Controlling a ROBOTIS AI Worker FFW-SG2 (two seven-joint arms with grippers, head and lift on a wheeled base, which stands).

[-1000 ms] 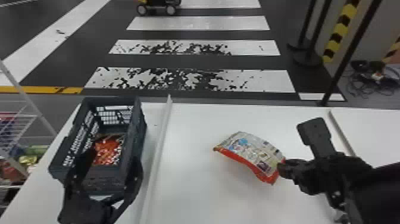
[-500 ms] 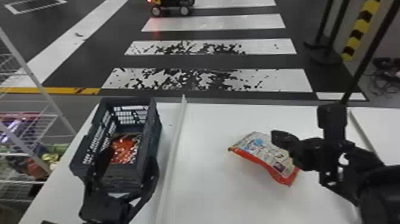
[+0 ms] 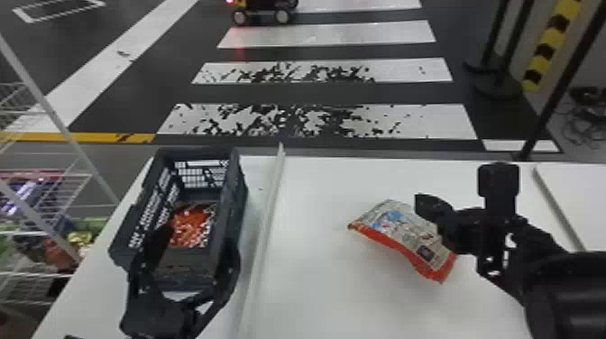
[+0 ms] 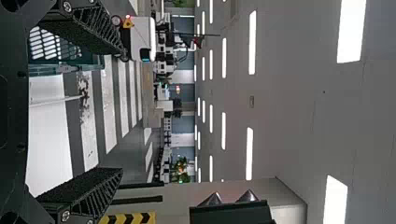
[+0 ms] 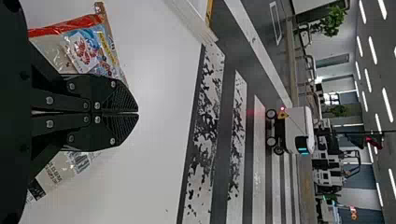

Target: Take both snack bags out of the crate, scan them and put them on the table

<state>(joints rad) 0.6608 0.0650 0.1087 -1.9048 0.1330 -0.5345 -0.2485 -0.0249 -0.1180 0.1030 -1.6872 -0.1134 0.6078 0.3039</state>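
Dark floor (image 3: 360, 93); white crossing stripes (image 3: 327, 34); ceiling strip lights (image 4: 252, 42)

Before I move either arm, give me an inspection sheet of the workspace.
Surface: white table, with a raised pale strip between crate and loose bag.
Job's things: one snack bag lies on the table; a red-orange bag is inside the crate.
Clutter: packets on the wire shelf, off to the left.
Grippers: left gripper at the crate's near end, fingers apart; right gripper near the table's bag, fingers together, nothing between them.
Cables: dark tangle on the floor, far right.
Surroundings: wheeled vehicle on the striped floor beyond.
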